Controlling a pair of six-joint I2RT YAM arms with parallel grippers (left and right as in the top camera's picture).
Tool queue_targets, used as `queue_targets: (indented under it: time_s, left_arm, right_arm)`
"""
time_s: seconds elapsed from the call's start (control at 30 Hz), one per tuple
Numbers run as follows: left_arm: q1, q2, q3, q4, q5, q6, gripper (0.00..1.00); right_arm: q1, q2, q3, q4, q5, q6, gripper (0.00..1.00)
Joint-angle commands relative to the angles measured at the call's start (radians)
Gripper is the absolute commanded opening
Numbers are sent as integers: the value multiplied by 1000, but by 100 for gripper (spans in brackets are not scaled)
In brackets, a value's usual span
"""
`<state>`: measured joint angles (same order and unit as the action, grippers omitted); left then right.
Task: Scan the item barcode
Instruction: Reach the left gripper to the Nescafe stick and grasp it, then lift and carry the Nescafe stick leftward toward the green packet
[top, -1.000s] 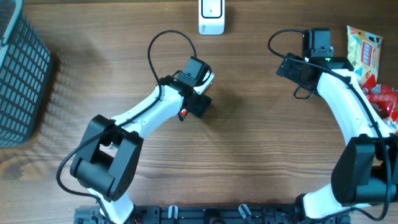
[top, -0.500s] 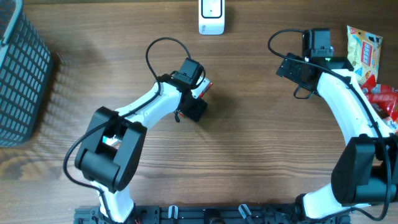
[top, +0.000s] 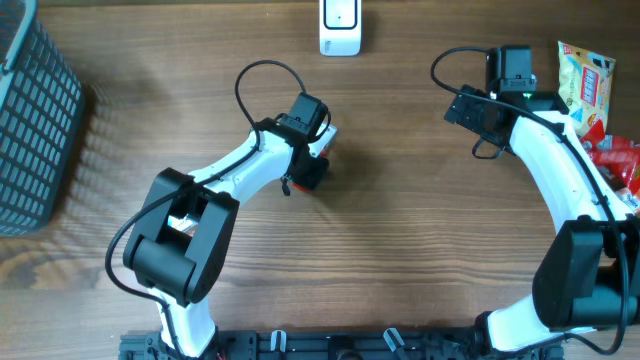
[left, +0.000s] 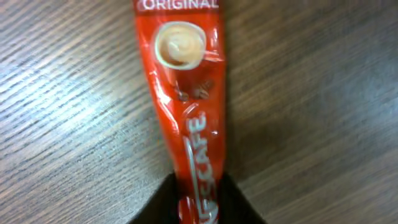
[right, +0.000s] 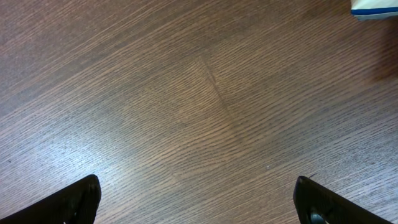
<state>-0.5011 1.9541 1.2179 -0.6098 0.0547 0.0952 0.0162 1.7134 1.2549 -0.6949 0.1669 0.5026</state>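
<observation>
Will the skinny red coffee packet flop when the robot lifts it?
Probably. The red coffee packet is long, thin and crinkly, pinched at one end by the left gripper, so its far end may droop. It looks light. Its glossy wrapper might slip.

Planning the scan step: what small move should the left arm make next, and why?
Probably lift the coffee sachet a little off the table: the left fingers pinch its near end while it lies flat, and the scanner sits at the far edge.
</observation>
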Motion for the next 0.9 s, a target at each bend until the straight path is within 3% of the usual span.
queue_targets:
  time_s: [0.0,0.1,0.23,0.37,0.57,0.63,0.87]
  left_arm:
    - [2,40,-7,8,24,-69,4]
    - [2,36,-7,8,36,-116,4]
    - [7,23,-6,9,171,-134,4]
    - [38,-9,-6,16,421,-135,4]
    - [162,-43,-6,56,1010,-138,4]
    - [211,-43,-6,62,1130,-138,4]
    - [330,-41,-76,93,1283,-138,4]
  right_arm:
    - [2,-11,2,2,27,-3,100]
    - [2,-11,2,2,27,-3,100]
    - [2,-11,2,2,27,-3,100]
    - [2,-11,2,2,27,-3,100]
    - [2,-11,2,2,27,-3,100]
    - [2,-11,2,2,27,-3,100]
    - [2,-11,2,2,27,-3,100]
